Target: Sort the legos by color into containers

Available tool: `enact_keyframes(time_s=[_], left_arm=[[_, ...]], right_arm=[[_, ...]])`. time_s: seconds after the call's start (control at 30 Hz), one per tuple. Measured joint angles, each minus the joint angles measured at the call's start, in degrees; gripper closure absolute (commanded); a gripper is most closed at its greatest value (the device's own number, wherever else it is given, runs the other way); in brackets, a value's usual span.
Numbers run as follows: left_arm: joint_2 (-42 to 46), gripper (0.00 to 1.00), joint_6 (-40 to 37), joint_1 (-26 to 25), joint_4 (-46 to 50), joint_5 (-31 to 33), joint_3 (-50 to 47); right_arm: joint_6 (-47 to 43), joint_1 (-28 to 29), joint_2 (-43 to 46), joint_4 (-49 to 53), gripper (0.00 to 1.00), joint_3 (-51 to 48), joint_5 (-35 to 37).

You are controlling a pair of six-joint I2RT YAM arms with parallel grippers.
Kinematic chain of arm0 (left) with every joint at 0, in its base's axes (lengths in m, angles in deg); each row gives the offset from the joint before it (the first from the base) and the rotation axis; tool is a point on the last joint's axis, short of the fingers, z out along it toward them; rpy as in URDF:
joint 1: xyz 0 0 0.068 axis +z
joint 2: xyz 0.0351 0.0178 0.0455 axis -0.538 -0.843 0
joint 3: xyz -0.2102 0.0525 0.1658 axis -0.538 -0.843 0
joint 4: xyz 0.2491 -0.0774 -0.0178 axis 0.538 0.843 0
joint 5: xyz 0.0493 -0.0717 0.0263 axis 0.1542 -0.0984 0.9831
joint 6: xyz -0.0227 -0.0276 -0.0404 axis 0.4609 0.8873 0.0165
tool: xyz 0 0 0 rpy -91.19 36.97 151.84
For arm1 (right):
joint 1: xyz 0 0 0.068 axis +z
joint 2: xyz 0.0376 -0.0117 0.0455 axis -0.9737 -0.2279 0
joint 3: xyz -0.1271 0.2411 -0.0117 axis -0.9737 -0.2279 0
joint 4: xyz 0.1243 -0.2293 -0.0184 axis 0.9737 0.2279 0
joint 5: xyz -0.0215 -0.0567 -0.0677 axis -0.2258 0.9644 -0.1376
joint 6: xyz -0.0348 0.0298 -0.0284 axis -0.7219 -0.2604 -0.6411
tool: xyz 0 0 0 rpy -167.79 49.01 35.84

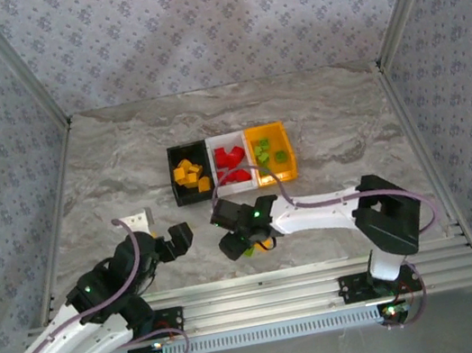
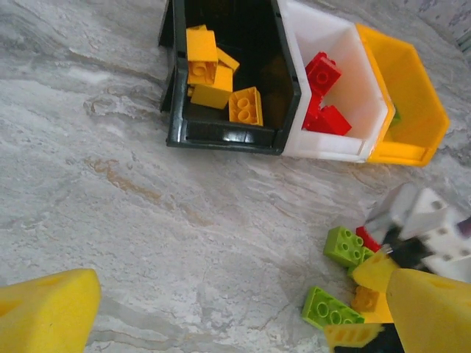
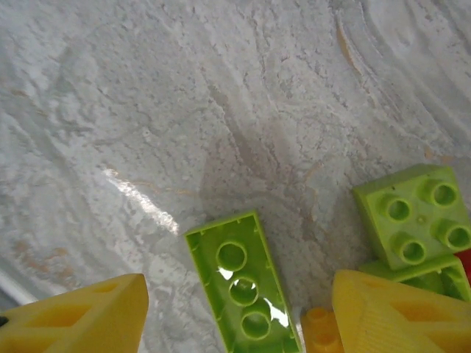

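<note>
- The step in hand looks like picking a green brick out of the small pile of loose bricks (image 1: 250,247), which sits on the table (image 1: 123,160) between the arms and the bins.
- The right gripper (image 3: 237,290) hangs low over that pile with its jaws apart. A long green brick (image 3: 250,309) lies upside down between its yellow fingers (image 3: 81,316), with a gap on either side.
- The next move calls for closing across the brick's narrow width, lifting it, and carrying it to the orange bin (image 1: 282,136), where green bricks already lie.
- A square green brick (image 3: 412,217) and an orange brick (image 3: 318,331) crowd the right-hand finger, so closing may nudge them.
- The left gripper (image 2: 228,294) is wide open and empty over bare table beside the pile.
- The black bin (image 2: 221,136) holds yellow bricks and the white bin (image 2: 331,147) red ones.
</note>
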Motion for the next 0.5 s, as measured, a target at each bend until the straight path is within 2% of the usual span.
enact_keyframes(time_s=[0.27,0.5], left_arm=[[3.1,0.00,-0.5,0.2,1.8,1.5,0.7],[3.7,0.00,-0.5,0.2,2.6,1.6,0.7]], right_arm=[[-3.0,1.8,-5.2,3.1,0.37,4.6,3.1],[-3.8,1.9,-8.3,4.6,0.47,4.9,3.3]])
